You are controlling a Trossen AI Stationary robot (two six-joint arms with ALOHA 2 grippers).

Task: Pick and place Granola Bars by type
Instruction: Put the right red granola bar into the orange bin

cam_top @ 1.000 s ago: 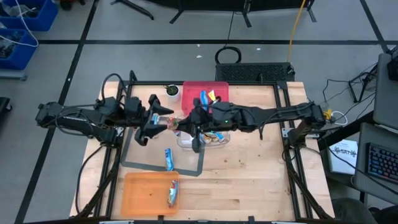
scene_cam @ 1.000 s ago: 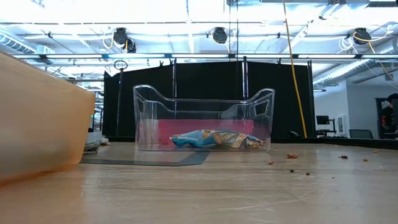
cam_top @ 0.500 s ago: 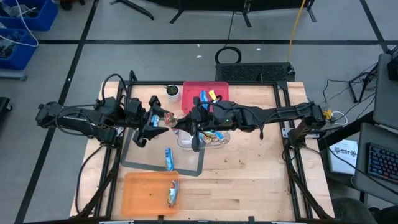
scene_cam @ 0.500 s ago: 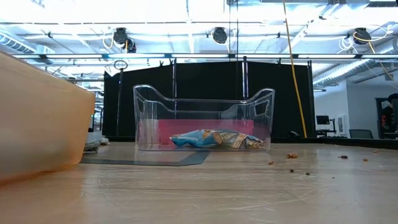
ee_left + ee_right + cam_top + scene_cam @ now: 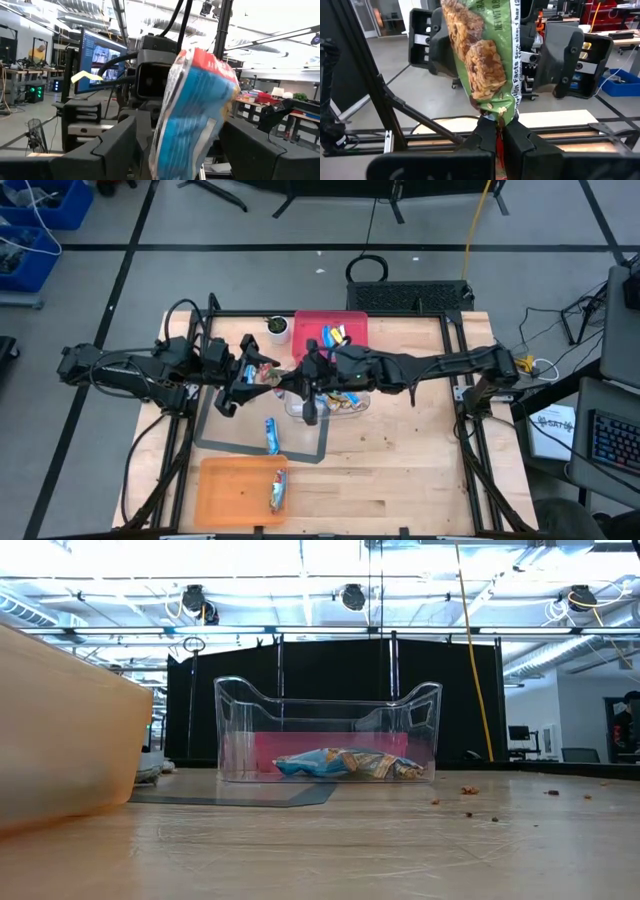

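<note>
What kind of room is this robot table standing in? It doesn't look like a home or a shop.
Most likely a robotics lab or workshop. The wooden table sits in a black metal frame on a bare concrete floor, a computer monitor glows behind it, and exposed ceiling ducts and strip lights run overhead.

Robotics lab, monitor (image 5: 102,52), ceiling lights (image 5: 352,595), floor cables (image 5: 365,265)

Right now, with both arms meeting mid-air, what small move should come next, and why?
Probably close the left gripper on the green-printed foil-wrapped granola bar: its open fingers flank the bar, while the shut right gripper pinches only the wrapper's end.
</note>
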